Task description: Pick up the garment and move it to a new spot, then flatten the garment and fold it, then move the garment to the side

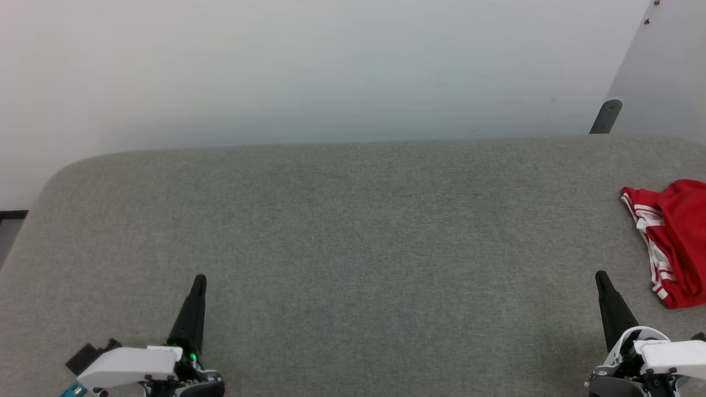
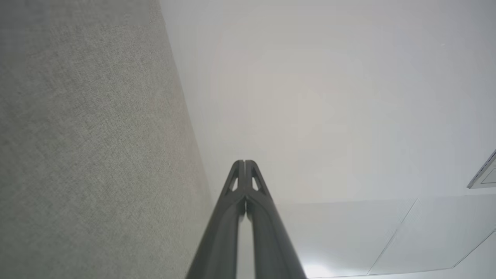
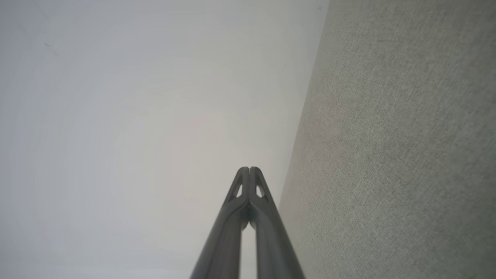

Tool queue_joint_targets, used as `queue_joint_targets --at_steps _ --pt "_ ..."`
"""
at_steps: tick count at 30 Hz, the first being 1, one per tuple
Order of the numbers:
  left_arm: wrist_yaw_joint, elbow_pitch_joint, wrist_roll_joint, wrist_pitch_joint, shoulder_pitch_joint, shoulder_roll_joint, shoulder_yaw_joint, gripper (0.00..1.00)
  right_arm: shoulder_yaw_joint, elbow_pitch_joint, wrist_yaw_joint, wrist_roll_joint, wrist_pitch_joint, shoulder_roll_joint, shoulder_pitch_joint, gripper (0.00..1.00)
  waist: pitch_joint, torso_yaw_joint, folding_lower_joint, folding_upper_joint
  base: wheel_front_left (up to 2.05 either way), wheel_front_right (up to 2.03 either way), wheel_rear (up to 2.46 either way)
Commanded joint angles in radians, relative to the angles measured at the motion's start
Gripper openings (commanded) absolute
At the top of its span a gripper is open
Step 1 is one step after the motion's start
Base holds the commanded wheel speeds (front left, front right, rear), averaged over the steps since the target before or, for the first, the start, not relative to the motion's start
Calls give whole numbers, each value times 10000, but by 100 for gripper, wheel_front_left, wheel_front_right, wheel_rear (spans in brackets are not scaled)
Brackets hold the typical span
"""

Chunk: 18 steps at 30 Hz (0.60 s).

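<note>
- My left gripper sits low at the near left of the grey, felt-like fabric-covered table; its two long dark fingers are pressed together tip to tip, holding nothing; the left wrist view confirms the closed tips, with no cloth between them.
- My right gripper sits low at the near right, fingers likewise pressed together and empty; it is near the garment but not touching it.
- The small red jersey garment with white, red-striped trim lies on the table at the far right, cut off by the edge of the head view; it is bunched in soft folds with the striped trim along its left side; I cannot tell whether it is a neat fold or a loose heap, and no lettering shows.
- This fits two stages: a garment waiting at the side to be picked up and carried to the middle, or one already folded and set aside with my arms drawn back; the pictures do not decide between them, so I name no step.
- What serves either: keep both grippers off the cloth, since the thin fabric would likely drag and lose its shape at a brush; the part of the garment beyond the frame edge needs seeing before I judge its shape.
- The wide middle of the table would, I judge, give room for spreading and flattening.
</note>
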<state>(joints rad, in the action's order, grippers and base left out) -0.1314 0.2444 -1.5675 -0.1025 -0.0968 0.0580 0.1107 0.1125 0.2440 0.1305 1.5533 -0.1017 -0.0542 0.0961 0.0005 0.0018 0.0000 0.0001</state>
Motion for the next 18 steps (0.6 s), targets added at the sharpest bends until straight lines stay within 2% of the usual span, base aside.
queue_joint_targets --at_steps 1,8,18 --pt "13 4 -139 -43 -107 -39 36 0 17 -1 4 179 -57 35 139 0 3 -2 0 -1 0 0 0" --pt "14 15 -479 -158 -187 -106 60 0 28 15 4 647 -160 66 213 0 26 -18 0 -1 0 0 0" --pt "14 15 -462 -154 -177 -96 56 0 24 12 4 612 -158 63 149 0 26 -18 0 -1 0 0 0"
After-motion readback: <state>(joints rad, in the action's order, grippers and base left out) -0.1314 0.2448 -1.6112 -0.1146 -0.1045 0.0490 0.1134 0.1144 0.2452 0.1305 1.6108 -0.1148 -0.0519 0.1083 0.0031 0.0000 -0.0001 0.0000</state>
